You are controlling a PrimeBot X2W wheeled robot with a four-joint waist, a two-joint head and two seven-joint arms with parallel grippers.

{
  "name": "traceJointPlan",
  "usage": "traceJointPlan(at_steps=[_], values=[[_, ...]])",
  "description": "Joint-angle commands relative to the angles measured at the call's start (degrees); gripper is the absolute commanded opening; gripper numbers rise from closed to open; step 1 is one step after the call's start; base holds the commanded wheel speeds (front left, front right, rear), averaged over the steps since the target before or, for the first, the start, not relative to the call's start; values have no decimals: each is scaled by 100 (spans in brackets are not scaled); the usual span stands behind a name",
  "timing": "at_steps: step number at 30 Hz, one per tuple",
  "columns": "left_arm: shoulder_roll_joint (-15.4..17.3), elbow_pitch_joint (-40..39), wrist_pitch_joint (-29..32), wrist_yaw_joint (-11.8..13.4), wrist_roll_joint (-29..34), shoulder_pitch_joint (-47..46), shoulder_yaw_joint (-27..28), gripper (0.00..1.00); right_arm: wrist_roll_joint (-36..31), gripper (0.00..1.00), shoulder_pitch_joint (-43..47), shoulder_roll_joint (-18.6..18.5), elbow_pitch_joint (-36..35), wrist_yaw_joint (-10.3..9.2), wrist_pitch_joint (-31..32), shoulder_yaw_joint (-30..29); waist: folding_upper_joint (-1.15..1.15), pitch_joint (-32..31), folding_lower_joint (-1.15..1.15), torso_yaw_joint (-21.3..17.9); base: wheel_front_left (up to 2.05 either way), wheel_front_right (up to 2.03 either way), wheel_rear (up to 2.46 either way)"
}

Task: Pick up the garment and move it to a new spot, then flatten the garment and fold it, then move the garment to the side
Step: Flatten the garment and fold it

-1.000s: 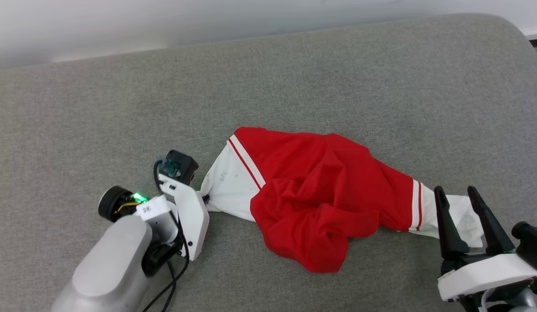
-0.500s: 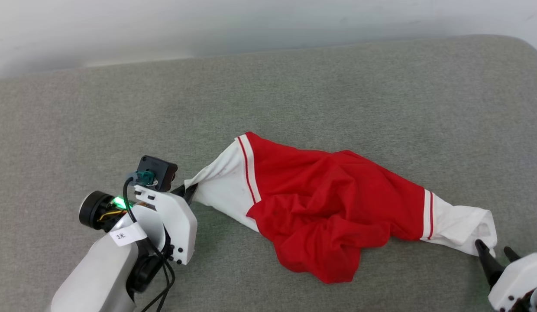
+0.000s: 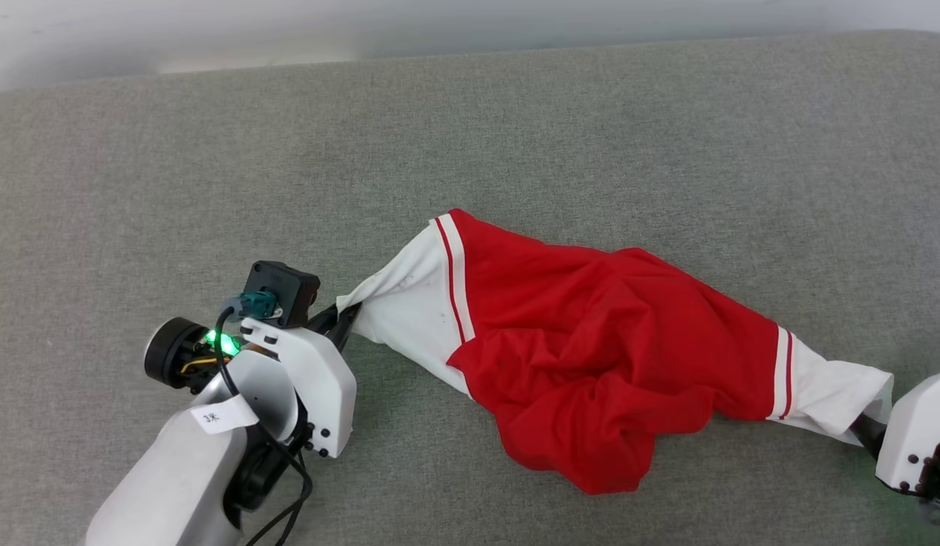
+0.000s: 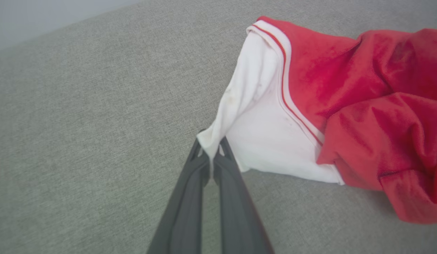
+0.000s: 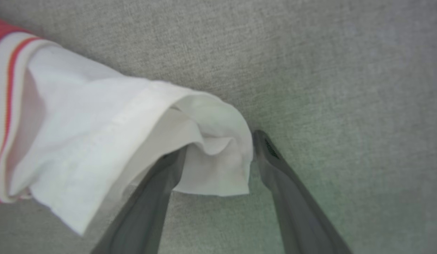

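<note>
left gripper (image 4: 209, 152): jaws clenched on garment (image 3: 591, 364) sleeve tip (image 4: 208, 138)
right gripper (image 5: 220, 144): jaws wide around other cuff (image 5: 218, 176)
risk: shallow bite, cuff slips out when pulled

My left forearm (image 3: 174, 478) comes in from seven o'clock, and my left gripper (image 4: 211, 150) points toward two o'clock, jaws pinched tight on a white corner of the garment (image 4: 268, 120). My right gripper (image 5: 220, 146) sits low at four o'clock, aimed toward ten o'clock, with its fingers spread wide, one on either side of the garment's other end.

Overhead head, close wrists, shared garment (image 3: 591, 356)
</note>
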Motion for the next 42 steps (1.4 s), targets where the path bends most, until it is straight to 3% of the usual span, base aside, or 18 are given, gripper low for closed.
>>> traceJointPlan(at_steps=[1,12,21,32,42], values=[[26,-16,-21,23,5,69,26,0,92,0,95,273,276,26,164,242,0,5,0,6,0,0,0],[225,20,-427,237,-14,-148,450,0,-424,0,-486,-182,-613,14,-708,56,0,-450,0,-77,0,0,0],[89,208,-773,513,-92,-1065,960,0,-824,0,-1584,-37,-978,14,-1516,424,0,-807,0,-60,0,0,0],[-268,1711,-1178,215,-124,-3541,1205,0,-954,0,-3932,52,-114,14,-2106,841,0,-395,0,108,0,0,0],[-60,2972,-1793,-56,166,-5854,1332,0,-1315,0,-6507,155,876,14,-2804,908,0,683,0,74,0,0,0]])
